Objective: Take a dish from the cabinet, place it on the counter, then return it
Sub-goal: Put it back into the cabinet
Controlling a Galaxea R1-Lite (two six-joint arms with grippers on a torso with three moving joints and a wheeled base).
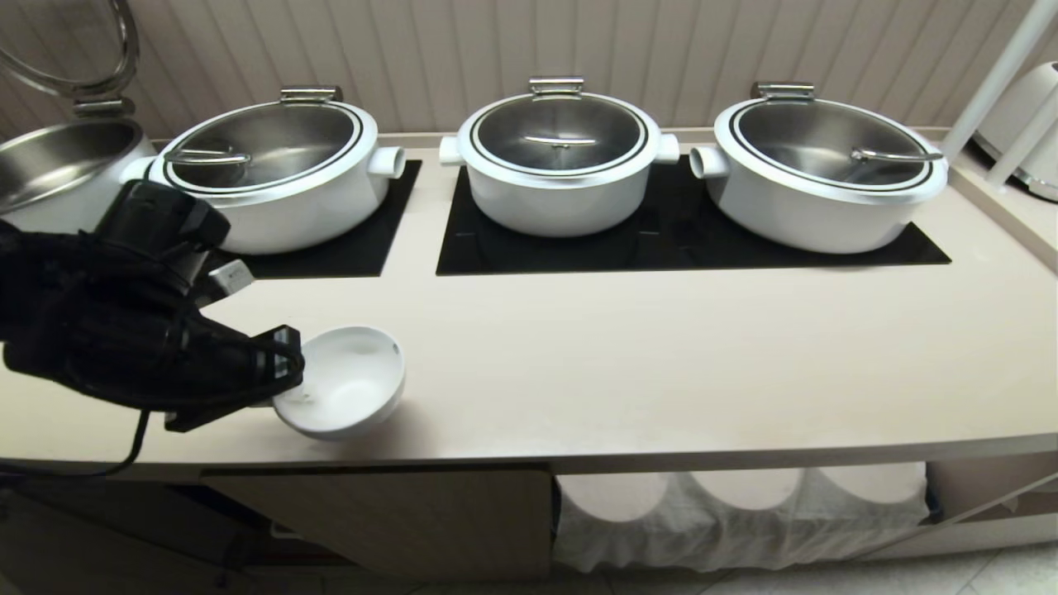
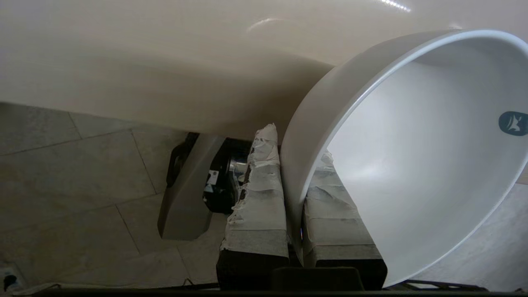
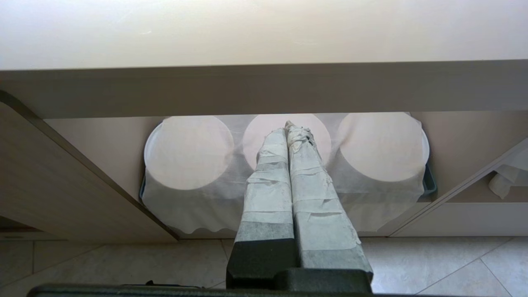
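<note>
At the far upper left of the head view an open steel pot [image 1: 50, 169] shows a bare steel inside, its lid [image 1: 78, 45] raised behind it. Below it, at the left edge, the left end effector [image 1: 285, 372] reaches in over the tabletop [image 1: 661, 364], its taped fingers [image 2: 258, 194] clamped narrowly on the rim of the dish [image 1: 343, 380], one finger outside the wall and one inside. The dish sits at lower left of the frame, tilted with its mouth turned up and toward the arm, close to the tabletop's front edge; whether it touches the surface cannot be told. In the left wrist view the dish [image 2: 412, 165] has nothing in it, only a small dark logo on the inner wall.

Across the upper part of the head view three white pots stand in a row on black hob plates [image 1: 661, 240]: the left pot [image 1: 273, 169], the middle pot [image 1: 558, 161] and the right pot [image 1: 826, 169], each closed by a glass lid with a steel rim.

Below the tabletop, at lower middle, a cabinet door [image 1: 388, 521] stands open, and to its right a white cloth [image 1: 736, 521] covers three round shapes [image 3: 284, 140] on a shelf. In the right wrist view the right end effector [image 3: 288, 132] hangs before that cloth, fingers pressed together, holding nothing.
</note>
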